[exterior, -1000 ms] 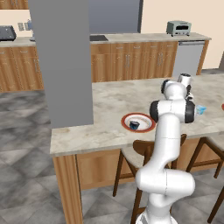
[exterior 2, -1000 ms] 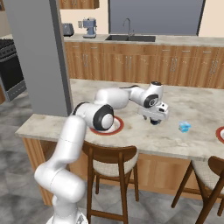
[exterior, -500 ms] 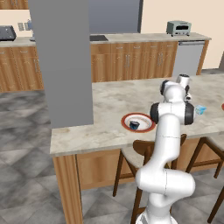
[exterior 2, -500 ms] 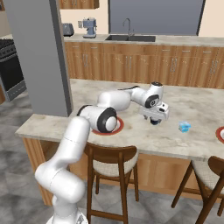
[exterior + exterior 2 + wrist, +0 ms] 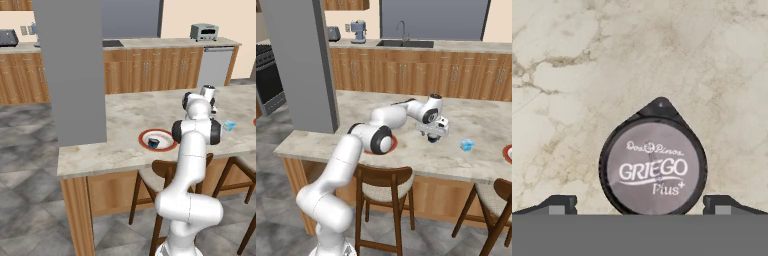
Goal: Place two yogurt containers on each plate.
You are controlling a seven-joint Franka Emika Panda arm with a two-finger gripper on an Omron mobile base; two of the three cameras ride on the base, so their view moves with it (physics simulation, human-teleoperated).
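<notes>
While the arm reaches over the counter (image 5: 406,150), its tool (image 5: 653,206) points down, fingers apart around a yogurt cup (image 5: 653,167).

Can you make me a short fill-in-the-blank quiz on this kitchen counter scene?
1. The gripper hangs over a dark round yogurt cup with its jaws ____.
2. The lid's largest word reads ____.
3. The red-rimmed white plate near the arm holds ____ dark cup.
4. The light blue boxy container rests on the ____.

Answers: open; GRIEGO; one; counter
</notes>
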